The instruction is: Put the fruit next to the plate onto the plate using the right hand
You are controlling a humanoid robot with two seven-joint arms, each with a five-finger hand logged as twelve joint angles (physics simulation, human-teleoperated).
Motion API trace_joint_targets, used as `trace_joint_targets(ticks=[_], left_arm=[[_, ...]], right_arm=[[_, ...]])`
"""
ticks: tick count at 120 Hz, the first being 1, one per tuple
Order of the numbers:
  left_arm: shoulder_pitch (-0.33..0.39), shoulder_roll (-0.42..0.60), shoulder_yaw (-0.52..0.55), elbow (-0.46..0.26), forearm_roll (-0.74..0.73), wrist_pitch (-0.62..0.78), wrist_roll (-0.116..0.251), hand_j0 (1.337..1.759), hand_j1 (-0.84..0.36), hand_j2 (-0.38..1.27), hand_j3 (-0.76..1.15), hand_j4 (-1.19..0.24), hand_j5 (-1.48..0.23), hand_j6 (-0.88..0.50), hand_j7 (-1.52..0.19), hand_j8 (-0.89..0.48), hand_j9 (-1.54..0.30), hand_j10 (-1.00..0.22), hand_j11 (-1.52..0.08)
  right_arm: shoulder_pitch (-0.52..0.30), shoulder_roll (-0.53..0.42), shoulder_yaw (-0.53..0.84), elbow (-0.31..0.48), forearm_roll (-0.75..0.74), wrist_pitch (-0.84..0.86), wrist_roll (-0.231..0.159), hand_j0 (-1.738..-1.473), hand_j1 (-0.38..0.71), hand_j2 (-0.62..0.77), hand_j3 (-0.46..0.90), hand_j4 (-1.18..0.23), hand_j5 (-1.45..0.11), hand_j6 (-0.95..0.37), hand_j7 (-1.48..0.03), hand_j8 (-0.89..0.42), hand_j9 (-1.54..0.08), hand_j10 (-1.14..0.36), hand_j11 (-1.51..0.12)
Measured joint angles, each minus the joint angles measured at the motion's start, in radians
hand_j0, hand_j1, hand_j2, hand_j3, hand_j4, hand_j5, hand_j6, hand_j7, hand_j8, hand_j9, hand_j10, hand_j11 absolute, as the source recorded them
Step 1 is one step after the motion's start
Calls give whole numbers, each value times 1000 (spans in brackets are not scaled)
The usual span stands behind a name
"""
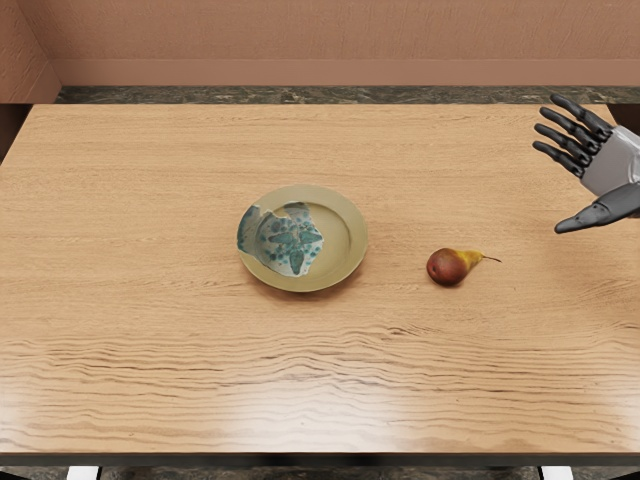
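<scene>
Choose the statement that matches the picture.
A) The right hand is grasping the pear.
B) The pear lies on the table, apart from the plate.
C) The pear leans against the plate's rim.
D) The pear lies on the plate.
B: the pear lies on the table, with bare wood between it and the plate. The right hand is open near the picture's right edge and holds nothing.

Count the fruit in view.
1: a pear lies on the table, right of the plate and apart from it. None on the plate; nothing looks hidden.
</scene>
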Motion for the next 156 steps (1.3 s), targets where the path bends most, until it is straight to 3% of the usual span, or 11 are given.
trace_joint_targets(ticks=[26,33,44,55,62,80,91,100,112,133,156], left_arm=[[0,0,0,0,0,0,0,1658,326,4,0,-19,-25,-19,-25,-19,-25,-19,-25],[0,0,0,0,0,0,0,1658,326,4,0,-19,-25,-19,-25,-19,-25,-19,-25],[1,0,0,0,0,0,0,1658,326,4,0,-19,-25,-19,-25,-19,-25,-19,-25],[0,0,0,0,0,0,0,1658,326,4,0,-19,-25,-19,-25,-19,-25,-19,-25],[1,0,0,0,0,0,0,1658,326,4,0,-19,-25,-19,-25,-19,-25,-19,-25],[0,0,0,0,0,0,0,1658,326,4,0,-19,-25,-19,-25,-19,-25,-19,-25],[0,0,0,0,0,0,0,1658,326,4,0,-19,-25,-19,-25,-19,-25,-19,-25],[0,0,0,0,0,0,0,1658,326,4,0,-19,-25,-19,-25,-19,-25,-19,-25],[0,0,0,0,0,0,0,1658,326,4,0,-19,-25,-19,-25,-19,-25,-19,-25],[0,0,0,0,0,0,0,1658,326,4,0,-19,-25,-19,-25,-19,-25,-19,-25],[0,0,0,0,0,0,0,1658,326,4,0,-19,-25,-19,-25,-19,-25,-19,-25]], right_arm=[[16,18,2,-1,0,0,-1,-1658,-349,5,0,0,0,1,0,1,0,1,0],[30,46,-1,2,0,0,-40,-1658,-349,4,0,0,0,1,0,1,0,1,0],[41,78,-3,59,-1,-2,-174,-1658,-349,4,0,0,0,1,0,1,0,1,0],[47,5,-4,293,-5,-184,-370,-1658,-349,4,0,0,0,1,0,1,0,1,0],[61,-38,-5,395,-16,-276,-479,-1658,-349,3,0,0,0,1,0,1,0,0,0],[190,-77,-6,559,-142,-427,-900,-1658,-349,3,0,-1,0,-1,0,-1,0,0,0],[245,-36,-7,621,-266,-457,-1030,-1658,-349,2,0,-1,0,-1,0,-1,0,-1,0],[255,18,-24,646,-373,-516,-1077,-1658,-349,2,0,-2,0,-2,0,-2,0,-1,0],[222,88,-112,661,-594,-728,-1105,-1658,-349,2,0,-2,0,-3,0,-2,0,-2,0],[186,253,-175,632,-757,-907,-1119,-1658,-349,2,0,-2,0,-4,0,-3,0,-2,0],[157,261,-197,602,-825,-976,-1121,-1658,-326,-2,0,-22,-26,-23,-25,-22,-26,-21,-26]])
